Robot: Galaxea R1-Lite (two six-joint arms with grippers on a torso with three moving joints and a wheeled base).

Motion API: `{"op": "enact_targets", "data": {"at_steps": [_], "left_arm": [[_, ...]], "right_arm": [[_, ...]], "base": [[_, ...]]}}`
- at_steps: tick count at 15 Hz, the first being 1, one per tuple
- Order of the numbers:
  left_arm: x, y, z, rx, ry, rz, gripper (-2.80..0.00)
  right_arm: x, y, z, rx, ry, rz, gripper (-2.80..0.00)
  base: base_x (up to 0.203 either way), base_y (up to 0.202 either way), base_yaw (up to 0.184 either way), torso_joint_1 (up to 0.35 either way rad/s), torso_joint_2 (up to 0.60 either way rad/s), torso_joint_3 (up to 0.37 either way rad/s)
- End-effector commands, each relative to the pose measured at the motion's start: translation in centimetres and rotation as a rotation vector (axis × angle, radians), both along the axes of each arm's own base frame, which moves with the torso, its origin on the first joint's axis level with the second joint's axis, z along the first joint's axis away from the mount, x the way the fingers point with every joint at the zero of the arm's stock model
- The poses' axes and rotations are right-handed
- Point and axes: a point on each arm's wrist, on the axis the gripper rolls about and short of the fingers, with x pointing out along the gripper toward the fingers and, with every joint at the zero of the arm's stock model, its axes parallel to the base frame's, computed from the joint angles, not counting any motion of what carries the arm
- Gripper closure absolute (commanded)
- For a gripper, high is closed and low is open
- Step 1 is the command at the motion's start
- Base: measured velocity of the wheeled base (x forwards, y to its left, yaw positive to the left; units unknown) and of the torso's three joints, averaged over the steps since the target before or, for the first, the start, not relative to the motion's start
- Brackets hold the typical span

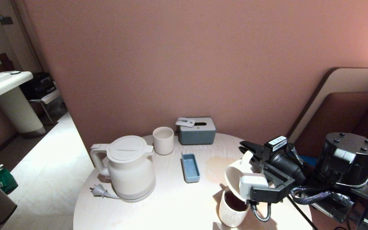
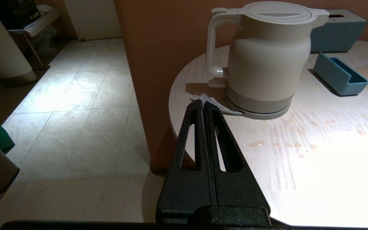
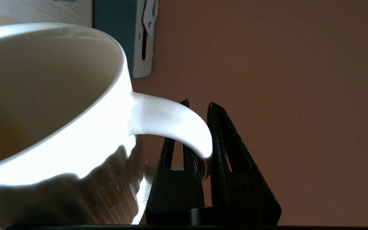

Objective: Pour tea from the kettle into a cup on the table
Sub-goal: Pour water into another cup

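The right gripper (image 1: 247, 159), clamped on the tipped mug's (image 1: 235, 177) handle, hangs directly above a tea-filled cup (image 1: 232, 209) at the table's (image 1: 171, 204) near edge.

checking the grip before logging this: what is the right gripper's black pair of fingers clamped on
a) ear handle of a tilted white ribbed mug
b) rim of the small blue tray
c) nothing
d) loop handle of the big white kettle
a: the right gripper pinches the ear handle of the tilted white ribbed mug, above a white cup holding dark tea.
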Motion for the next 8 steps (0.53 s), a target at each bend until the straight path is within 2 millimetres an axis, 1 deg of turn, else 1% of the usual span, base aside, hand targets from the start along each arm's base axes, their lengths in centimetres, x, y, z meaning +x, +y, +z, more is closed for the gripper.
{"op": "enact_targets", "data": {"at_steps": [1, 8], "left_arm": [[0.01, 0.00, 0.00, 0.000, 0.001, 0.000, 0.00], [0.01, 0.00, 0.01, 0.000, 0.001, 0.000, 0.00]], "right_arm": [[-0.01, 0.02, 0.03, -0.009, -0.009, -0.010, 0.00], [-0.09, 0.04, -0.23, -0.026, -0.004, -0.015, 0.00]], "base": [[0.000, 0.000, 0.000, 0.000, 0.00, 0.000], [0.000, 0.000, 0.000, 0.000, 0.00, 0.000]]}}
